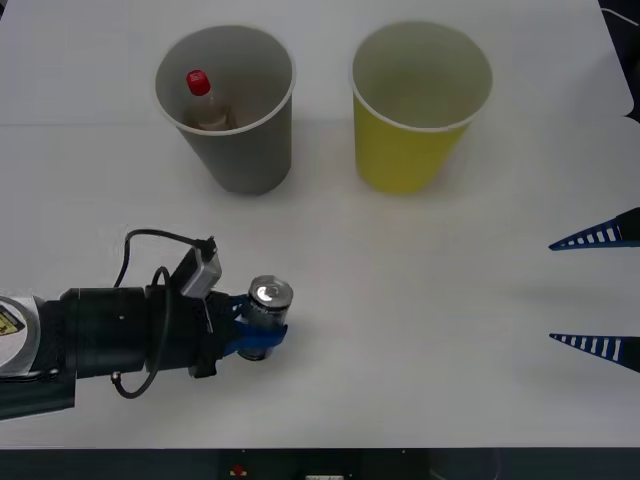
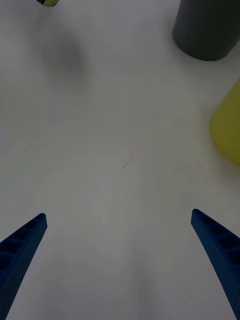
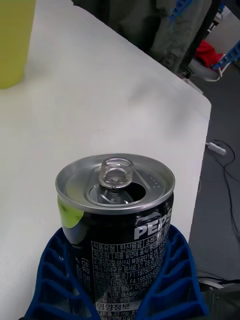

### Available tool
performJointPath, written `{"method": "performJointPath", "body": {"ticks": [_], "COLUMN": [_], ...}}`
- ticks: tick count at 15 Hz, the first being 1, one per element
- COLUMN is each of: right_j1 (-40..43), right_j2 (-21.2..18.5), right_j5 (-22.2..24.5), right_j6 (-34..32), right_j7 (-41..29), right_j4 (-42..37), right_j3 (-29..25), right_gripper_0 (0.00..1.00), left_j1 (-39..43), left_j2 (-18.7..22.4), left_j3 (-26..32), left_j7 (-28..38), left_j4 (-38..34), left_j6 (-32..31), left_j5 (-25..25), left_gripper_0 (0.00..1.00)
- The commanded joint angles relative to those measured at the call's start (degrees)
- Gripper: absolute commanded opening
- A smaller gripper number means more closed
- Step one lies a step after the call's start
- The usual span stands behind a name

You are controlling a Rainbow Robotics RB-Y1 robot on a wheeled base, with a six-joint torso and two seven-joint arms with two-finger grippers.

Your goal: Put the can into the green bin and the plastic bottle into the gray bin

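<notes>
Pepsi can (image 1: 269, 300) is what we see first, held upright above the white worktop (image 1: 420, 330) in the lower left of the front view. Our left gripper (image 1: 262, 332) has it: the blue ribbed fingers (image 3: 55, 270) are closed around the can's dark printed body, bowed to wrap its sides. In the left wrist view the silver top faces the camera, its pull-tab lifted and the mouth open, with the fingers cupping the lower part of the can (image 3: 116, 220). The can's base does not touch the worktop.

Toward the upper left of the front view stands the gray bin (image 1: 245, 150), upright, well apart from the can. Inside it we see the plastic bottle (image 1: 205, 103), red cap up, leaning against the white inner wall. Just beside the gray bin, at the upper centre of the frame, stands the green bin (image 1: 405, 150), upright and apart from its neighbour, its pale inside showing.

At the right edge of the front view our right gripper (image 1: 592, 290) hangs with its two blue fingers (image 2: 22, 245) spread wide, nothing between them. In the right wrist view those fingers sit at the lower corners over bare worktop, with the gray bin (image 2: 205, 30) and the green bin (image 2: 227, 125) farther off.
</notes>
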Motion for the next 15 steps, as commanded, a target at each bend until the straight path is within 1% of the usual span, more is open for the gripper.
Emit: {"method": "performJointPath", "body": {"ticks": [1,4,5,6,7,8,10,11,12,15], "right_j1": [0.0,0.0,0.0,0.0,0.0,0.0,0.0,0.0,0.0,0.0], "right_j2": [0.0,0.0,0.0,0.0,0.0,0.0,0.0,0.0,0.0,0.0], "right_j5": [0.0,0.0,0.0,0.0,0.0,0.0,0.0,0.0,0.0,0.0], "right_j6": [0.0,0.0,0.0,0.0,0.0,0.0,0.0,0.0,0.0,0.0], "right_j7": [0.0,0.0,0.0,0.0,0.0,0.0,0.0,0.0,0.0,0.0], "right_j4": [0.0,0.0,0.0,0.0,0.0,0.0,0.0,0.0,0.0,0.0], "right_j3": [0.0,0.0,0.0,0.0,0.0,0.0,0.0,0.0,0.0,0.0], "right_gripper_0": [1.00,1.00,1.00,1.00,1.00,1.00,1.00,1.00,1.00,1.00], "left_j1": [0.0,-1.1,-2.5,-3.8,-4.9,-6.4,-9.8,-12.0,-13.5,-21.0], "left_j2": [0.0,0.0,-0.3,-1.2,-3.1,-5.5,-9.0,-10.1,-10.4,-11.0], "left_j3": [2.8,4.9,5.3,6.8,9.6,12.5,15.0,15.1,14.9,12.6], "left_j7": [16.2,29.4,33.8,36.2,36.4,36.5,36.7,39.1,41.8,42.2], "left_j4": [-5.7,-10.8,-12.1,-13.0,-13.9,-14.0,-13.7,-13.2,-13.4,-10.8], "left_j6": [0.0,-0.1,-2.1,-5.3,-10.2,-15.6,-21.2,-23.1,-23.4,-23.4], "left_j5": [-11.6,-21.7,-24.1,-26.1,-27.5,-27.6,-28.3,-28.9,-29.3,-29.6], "left_gripper_0": [0.00,0.00,0.00,0.00,0.00,0.00,0.00,0.00,0.00,0.00]}}
